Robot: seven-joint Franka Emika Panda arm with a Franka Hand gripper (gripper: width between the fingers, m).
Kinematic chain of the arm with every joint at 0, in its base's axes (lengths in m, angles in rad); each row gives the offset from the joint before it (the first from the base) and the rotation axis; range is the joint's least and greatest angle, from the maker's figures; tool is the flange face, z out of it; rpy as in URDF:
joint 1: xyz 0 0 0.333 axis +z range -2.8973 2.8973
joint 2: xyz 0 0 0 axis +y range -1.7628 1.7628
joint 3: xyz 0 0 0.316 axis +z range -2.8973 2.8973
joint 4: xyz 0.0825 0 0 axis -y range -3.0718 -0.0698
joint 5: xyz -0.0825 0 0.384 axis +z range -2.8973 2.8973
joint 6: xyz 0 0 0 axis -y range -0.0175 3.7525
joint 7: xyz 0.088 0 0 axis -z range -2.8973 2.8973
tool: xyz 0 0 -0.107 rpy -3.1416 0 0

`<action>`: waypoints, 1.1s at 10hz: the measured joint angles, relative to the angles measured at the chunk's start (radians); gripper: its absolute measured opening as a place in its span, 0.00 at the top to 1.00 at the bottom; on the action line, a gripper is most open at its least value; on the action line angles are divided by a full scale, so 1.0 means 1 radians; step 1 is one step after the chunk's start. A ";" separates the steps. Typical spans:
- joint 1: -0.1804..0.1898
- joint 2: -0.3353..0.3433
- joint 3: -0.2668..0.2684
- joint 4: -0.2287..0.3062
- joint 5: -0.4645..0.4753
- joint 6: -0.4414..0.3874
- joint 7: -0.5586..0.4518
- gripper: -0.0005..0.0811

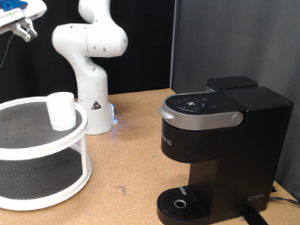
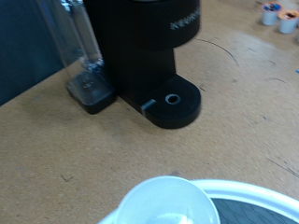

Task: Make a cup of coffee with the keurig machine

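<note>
The white cup (image 1: 60, 110) stands upright on the top shelf of a round white two-tier stand (image 1: 19, 141) at the exterior view's left. The black keurig machine (image 1: 214, 148) stands at the right with its silver lid handle (image 1: 202, 117) down and its drip tray (image 1: 181, 202) bare. My gripper (image 1: 21, 25) is high in the top left corner, well above the cup and partly cut off by the frame. In the wrist view the cup (image 2: 168, 202) is below the camera and the keurig (image 2: 140, 42) is farther off. My fingers do not show there.
The white arm base (image 1: 91, 98) stands behind the stand. A clear water tank (image 2: 79, 47) sits on the keurig's side. Two small pods (image 2: 272, 13) lie on the wooden table (image 1: 127, 159) beyond the machine. A black curtain hangs behind.
</note>
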 joint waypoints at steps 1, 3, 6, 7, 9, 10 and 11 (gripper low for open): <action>-0.018 -0.002 0.020 -0.020 -0.003 0.044 0.039 0.99; -0.059 -0.015 0.062 -0.078 0.006 0.154 0.115 0.99; -0.067 -0.036 0.078 -0.123 0.021 0.189 0.151 0.99; -0.067 -0.044 0.084 -0.131 0.022 0.189 0.151 0.99; -0.068 -0.079 0.095 -0.154 0.023 0.187 0.152 0.99; -0.069 -0.102 0.096 -0.167 0.023 0.183 0.152 0.99; -0.074 -0.125 0.098 -0.181 0.022 0.179 0.152 0.99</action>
